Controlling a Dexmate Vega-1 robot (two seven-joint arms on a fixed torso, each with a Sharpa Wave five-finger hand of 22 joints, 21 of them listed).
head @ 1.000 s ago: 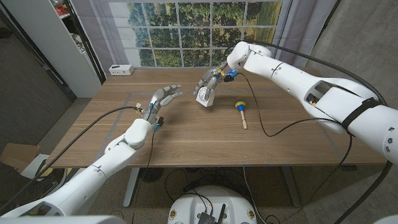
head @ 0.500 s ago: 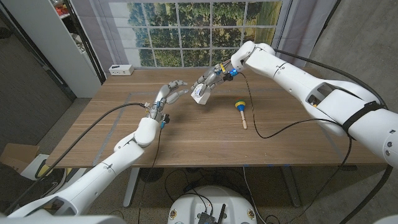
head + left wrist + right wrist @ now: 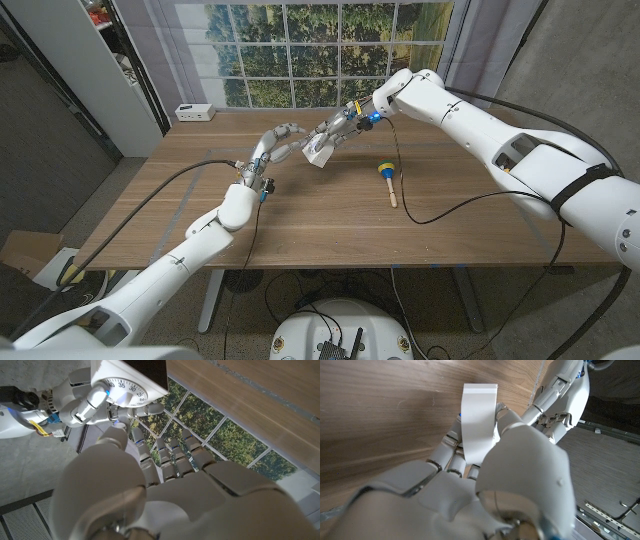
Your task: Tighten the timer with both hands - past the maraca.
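item: white timer [image 3: 320, 150], square body with a round numbered dial, numerals 30 to 40 legible in the left wrist view [image 3: 127, 382]; lifted clear of the wooden counter [image 3: 330, 215], toward its far side, tilted. right robot hand [image 3: 338, 128]: fingers closed around the timer's white casing, thumb across one face and fingers behind it, as the right wrist view [image 3: 485, 460] shows on the casing [image 3: 479, 420]. left robot hand [image 3: 275, 145]: raised above the counter just beside the timer, fingers apart and reaching toward the dial [image 3: 165, 460]; whether any fingertip touches the timer cannot be told; it has hold of nothing. maraca [image 3: 387, 180]: blue and yellow head, wooden handle, lying on the counter on the robot's right of the timer, apart from both hands. small white box [image 3: 194, 112] at the counter's far left corner. window with trees [image 3: 320, 50] behind the counter.
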